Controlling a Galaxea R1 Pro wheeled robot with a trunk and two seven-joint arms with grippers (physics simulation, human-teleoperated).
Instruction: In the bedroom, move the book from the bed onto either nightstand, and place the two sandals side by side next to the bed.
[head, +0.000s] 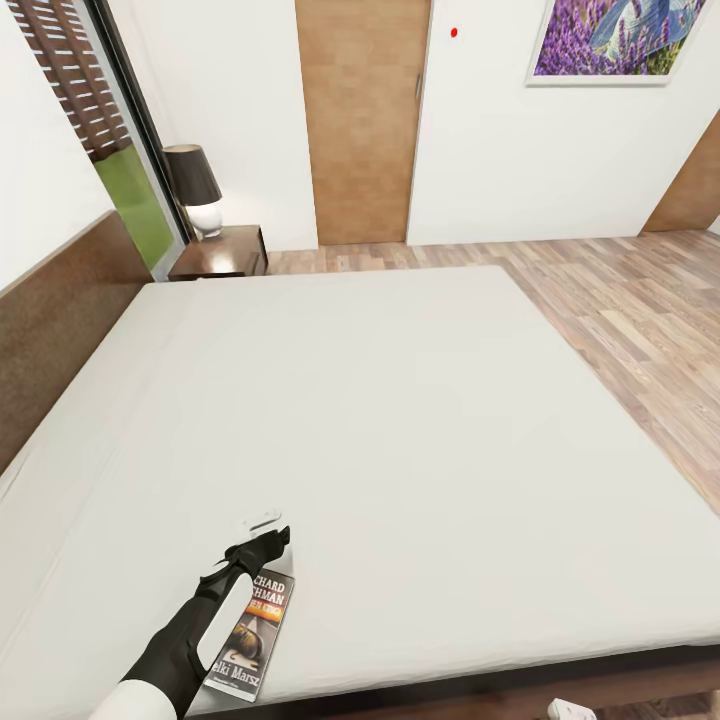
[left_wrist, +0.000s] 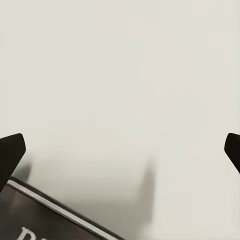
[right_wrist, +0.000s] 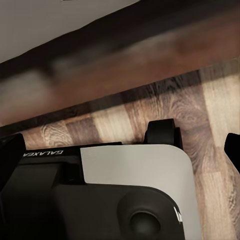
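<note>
Mattress (head: 400, 420) of the bed, pale grey-white and bare, spreads before us in the head view, with its brown headboard (head: 55, 320) along the left and a strip of dark frame at the near edge. We see the book (head: 252, 630) lying flat on the mattress close to that near edge, its dark cover showing white letters, an orange band and an animal picture. Our left gripper (head: 268, 545) reaches in over the book's far end, and its black arm crosses the book's left side. In the left wrist view we find the 2 fingertips (left_wrist: 11, 150) spread wide at the frame's opposite sides, nothing between them but mattress, so this hand is released; a corner of the book (left_wrist: 45, 220) sits just beside 1 tip, and we cannot tell whether they touch.

Beyond the bed's far corner stands the nightstand (head: 222, 252), dark reddish-brown, with a lamp (head: 196, 190) on top. A tan wooden door (head: 362, 120) and a purple lavender picture (head: 610, 40) mark the white far wall, and wood-plank floor (head: 640, 300) runs along the bed's right.

In the right wrist view, black fingertips (right_wrist: 10, 155) of the right gripper (right_wrist: 120, 150) stand well apart, clasping nothing, over our robot's own base (right_wrist: 135, 175), the plank floor and the bed frame (right_wrist: 125, 55).
</note>
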